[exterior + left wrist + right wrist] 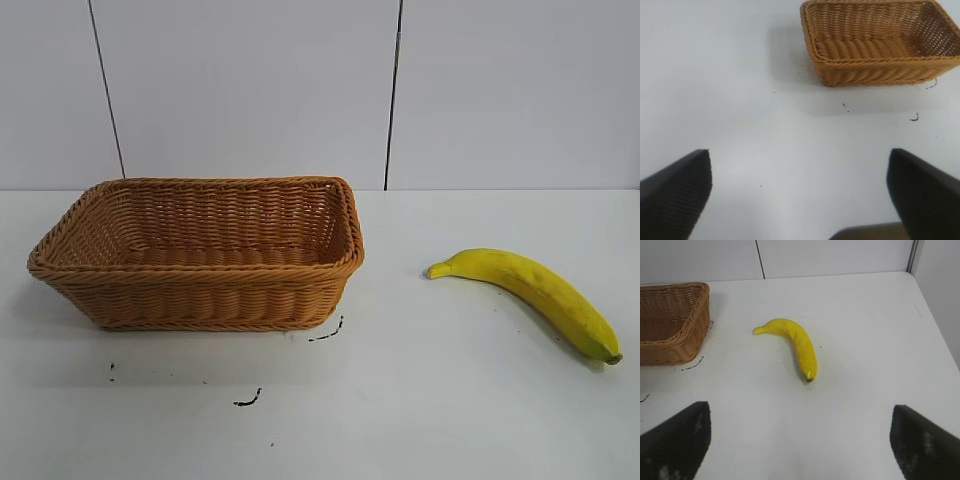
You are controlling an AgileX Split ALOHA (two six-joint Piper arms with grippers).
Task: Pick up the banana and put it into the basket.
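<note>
Banana [530, 293] lies flat on the white tabletop [420, 400], well apart from the basket [200, 255], on the side of the basket's short end that faces the right arm. Its stem end points toward the basket and its blunt dark tip points away. It looks light and fairly firm, with smooth skin that could slip under hard pads and bruise if squeezed; the thick middle, taken across its width, seems the safest place to hold, since it keeps the fruit balanced.

Basket sits empty, open side up, with a few small black marks [250, 399] on the tabletop just beside it.

Right gripper [800, 440] hangs above the tabletop farther from the basket than the banana, its fingers [675, 440] spread wide and holding nothing. Left gripper [800, 195] waits off the basket's other side, likewise wide open and empty.
</note>
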